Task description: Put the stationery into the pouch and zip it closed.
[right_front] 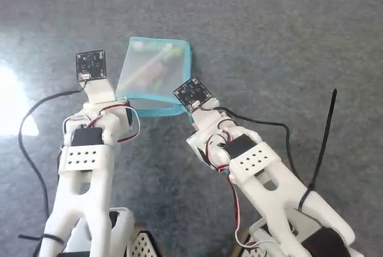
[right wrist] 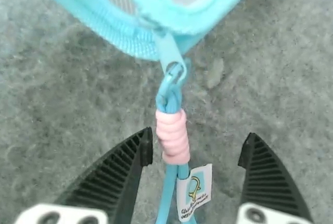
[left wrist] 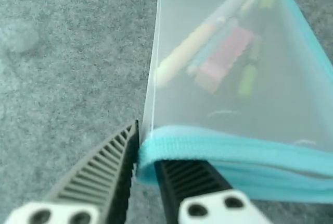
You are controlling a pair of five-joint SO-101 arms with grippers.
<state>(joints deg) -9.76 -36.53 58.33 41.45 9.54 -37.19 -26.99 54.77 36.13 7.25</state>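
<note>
The translucent pouch (right_front: 152, 75) with teal trim lies flat on the grey mat between the two arms. Inside it I see stationery (left wrist: 223, 52): pale pens, a pink piece and green pieces. My left gripper (left wrist: 145, 151) is shut on the pouch's near teal corner (left wrist: 156, 148). The zipper slider (right wrist: 169, 57) sits at the pouch's other near corner, with the zip line looking open. Its teal cord with a pink bead (right wrist: 173, 135) lies between the fingers of my right gripper (right wrist: 197, 138), which is open and not touching it.
A grey mat (right_front: 287, 42) covers the table, with free room on all sides of the pouch. A black cable (right_front: 326, 131) runs along the right arm, and another (right_front: 30, 149) loops beside the left arm.
</note>
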